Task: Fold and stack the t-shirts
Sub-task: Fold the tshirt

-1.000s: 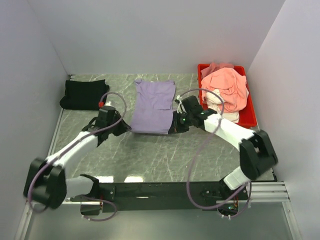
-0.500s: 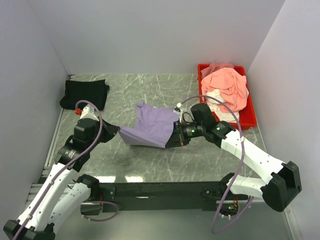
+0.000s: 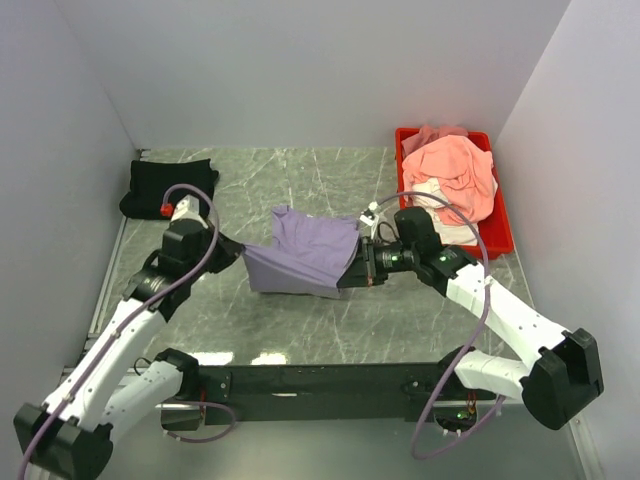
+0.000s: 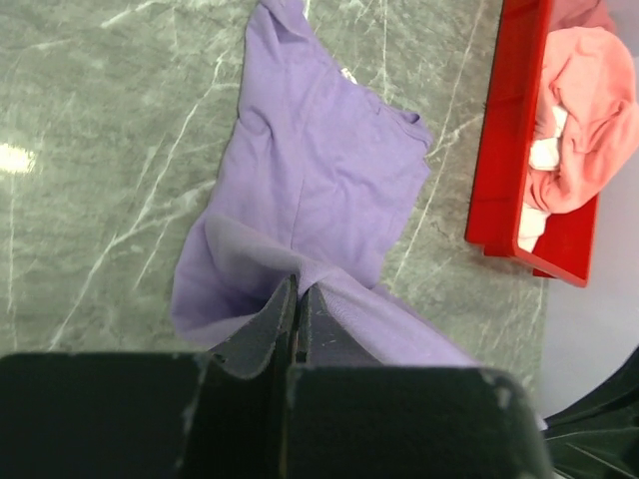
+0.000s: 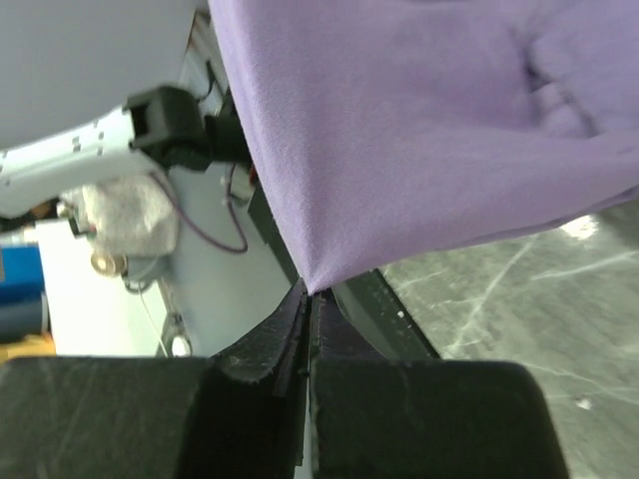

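Observation:
The lavender-purple t-shirt (image 3: pixel 305 262) hangs lifted above the middle of the table, its near edge stretched between both grippers. My left gripper (image 3: pixel 243 256) is shut on its left corner, and in the left wrist view the cloth (image 4: pixel 319 190) spreads away from the pinched jaws (image 4: pixel 298 291). At the right corner my right gripper (image 3: pixel 349 277) is shut on the same shirt (image 5: pixel 419 120), the fold nipped at the tips (image 5: pixel 310 291). A black t-shirt (image 3: pixel 168 188) lies folded at the back left. Salmon-pink (image 3: pixel 455 170) and white (image 3: pixel 452 228) t-shirts are heaped in the red tray (image 3: pixel 503 235).
The red tray (image 4: pixel 504 150) stands at the table's back right, against the right wall. White walls enclose the table at the left, back and right. Grey marble tabletop (image 3: pixel 300 320) shows in front of the lifted shirt.
Both grippers raised the purple shirt's near edge higher off the table; it was already partly lifted a second ago. The left arm swung outward, then slightly back in.

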Available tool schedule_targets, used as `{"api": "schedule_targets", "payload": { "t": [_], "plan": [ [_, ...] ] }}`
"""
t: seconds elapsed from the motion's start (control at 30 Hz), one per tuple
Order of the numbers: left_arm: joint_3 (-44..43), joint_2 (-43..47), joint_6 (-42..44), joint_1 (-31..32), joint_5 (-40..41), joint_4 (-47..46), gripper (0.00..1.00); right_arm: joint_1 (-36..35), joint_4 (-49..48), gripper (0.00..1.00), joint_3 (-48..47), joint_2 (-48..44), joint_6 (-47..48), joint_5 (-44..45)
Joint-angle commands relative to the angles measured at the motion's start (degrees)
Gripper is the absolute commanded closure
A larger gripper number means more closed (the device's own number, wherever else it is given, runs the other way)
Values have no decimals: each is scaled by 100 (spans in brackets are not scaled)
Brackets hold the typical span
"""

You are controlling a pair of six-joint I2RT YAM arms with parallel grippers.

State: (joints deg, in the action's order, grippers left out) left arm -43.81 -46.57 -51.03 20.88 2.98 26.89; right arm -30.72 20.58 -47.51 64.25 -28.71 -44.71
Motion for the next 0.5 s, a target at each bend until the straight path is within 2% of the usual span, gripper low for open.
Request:
{"api": "schedule_targets", "payload": {
  "t": [0.0,0.2,0.47],
  "plan": [
    [-461,-404,295,-85,738,-676,100,373,52,100,49,17,-12,-249],
    [-962,-1265,418,-93,897,-861,100,698,122,100,-311,474,286,-416],
    [-1462,-1987,523,-260,818,-1107,100,1191,428,100,-847,1150,506,-302]
  ]
}}
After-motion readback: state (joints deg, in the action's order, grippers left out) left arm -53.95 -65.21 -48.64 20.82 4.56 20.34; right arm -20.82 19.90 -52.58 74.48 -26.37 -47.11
